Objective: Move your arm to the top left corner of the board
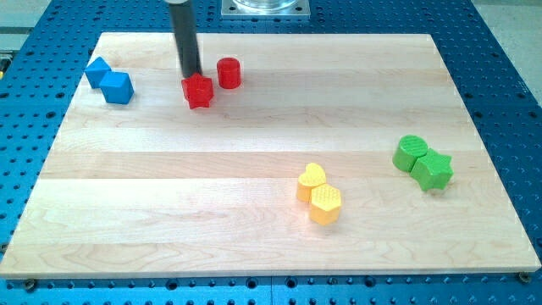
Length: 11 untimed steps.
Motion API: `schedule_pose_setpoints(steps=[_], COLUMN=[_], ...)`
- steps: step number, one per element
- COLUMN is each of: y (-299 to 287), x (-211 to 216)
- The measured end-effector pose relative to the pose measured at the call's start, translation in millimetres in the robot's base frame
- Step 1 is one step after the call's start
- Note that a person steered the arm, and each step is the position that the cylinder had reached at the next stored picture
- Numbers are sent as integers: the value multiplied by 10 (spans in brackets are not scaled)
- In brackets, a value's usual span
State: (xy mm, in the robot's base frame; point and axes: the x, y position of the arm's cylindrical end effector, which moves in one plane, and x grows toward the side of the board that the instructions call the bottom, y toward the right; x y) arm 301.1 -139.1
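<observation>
My dark rod comes down from the view's top and my tip (190, 74) rests on the wooden board (254, 152) near its top left part. It stands just above the red star block (198, 91), touching or almost touching it. The red cylinder (229, 73) sits a little to the tip's right. Two blue blocks, a cube (98, 71) and a blocky one (118, 87), lie to the tip's left near the board's top left corner.
A yellow heart block (312, 181) and a yellow hexagon (325, 204) lie together at the lower middle. A green cylinder (411, 152) and a green star (433, 169) lie together at the right. A blue perforated table surrounds the board.
</observation>
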Motion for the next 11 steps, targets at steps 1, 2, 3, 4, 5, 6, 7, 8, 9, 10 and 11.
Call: schedule_pose_setpoints(steps=[1,2,3,4,5,6,7,8,9,10,11], y=[-234,-223,3,136,313,345,113,-379,-706,-825,-1284], x=[61,279,602,648,561,540,541,174,-423,-573,-739])
